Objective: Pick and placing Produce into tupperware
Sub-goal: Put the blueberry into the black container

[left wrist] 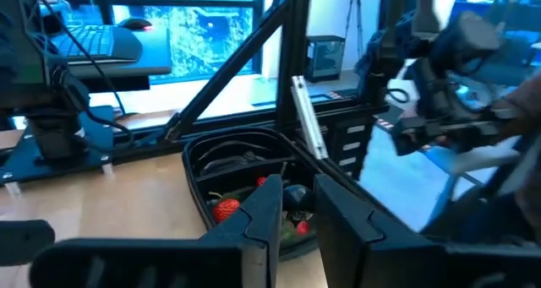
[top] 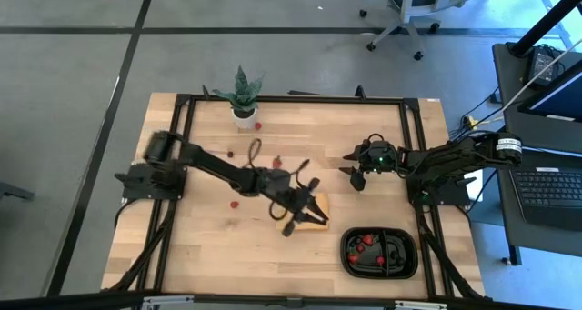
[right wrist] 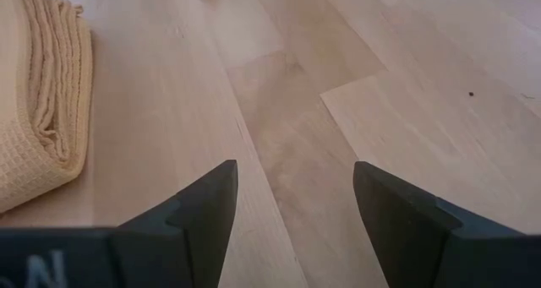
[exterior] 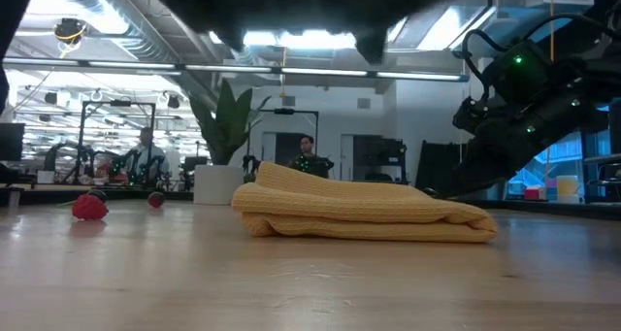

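produce (top: pixel 235 203): loose on table plus some in tupperware (top: pixel 379 254) | we judged berries light, soft, bruisable; grip gently across middle | left gripper (top: pixel 305 212) over tan pad, jaws closed, contents unclear | right gripper (top: pixel 361 175) parked, jaws apart, empty

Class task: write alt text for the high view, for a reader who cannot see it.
Seen from above, the left gripper, jaws shut, hangs over a tan pad on a wooden table, beside a black tray holding red berries. The right gripper, jaws open, hovers farther back; loose berries and a potted plant lie toward the left.
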You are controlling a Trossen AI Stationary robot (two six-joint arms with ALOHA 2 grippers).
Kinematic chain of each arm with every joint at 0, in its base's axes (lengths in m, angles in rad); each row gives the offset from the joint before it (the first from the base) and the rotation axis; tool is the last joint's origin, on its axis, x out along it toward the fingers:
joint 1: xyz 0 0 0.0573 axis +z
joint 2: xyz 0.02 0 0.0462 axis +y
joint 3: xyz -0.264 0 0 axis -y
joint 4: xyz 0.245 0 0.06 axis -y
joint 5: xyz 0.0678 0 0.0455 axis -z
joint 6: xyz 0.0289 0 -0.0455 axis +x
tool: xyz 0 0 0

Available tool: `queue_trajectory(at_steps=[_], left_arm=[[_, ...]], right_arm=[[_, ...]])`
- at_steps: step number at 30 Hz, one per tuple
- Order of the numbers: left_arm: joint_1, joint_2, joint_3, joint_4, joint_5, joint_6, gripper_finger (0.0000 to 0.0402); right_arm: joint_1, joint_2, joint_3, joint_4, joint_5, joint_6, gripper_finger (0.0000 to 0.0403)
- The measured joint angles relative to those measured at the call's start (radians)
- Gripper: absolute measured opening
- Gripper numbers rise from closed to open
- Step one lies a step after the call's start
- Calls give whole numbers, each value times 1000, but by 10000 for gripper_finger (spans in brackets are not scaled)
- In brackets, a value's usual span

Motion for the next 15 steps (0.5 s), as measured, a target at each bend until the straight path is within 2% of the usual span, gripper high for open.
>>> queue_trajectory(at_steps=[4, 10, 15], left_arm=[[-9, 139, 97, 75, -11, 0, 55], [-12, 342, 331, 44, 22, -2, 55], [-13, 455, 476, 0, 50, -19, 55]], right_arm=[[0, 0, 0, -1, 0, 0, 237], [0, 0, 0, -1, 0, 6, 237], [0, 0, 0, -3, 0, 7, 237]])
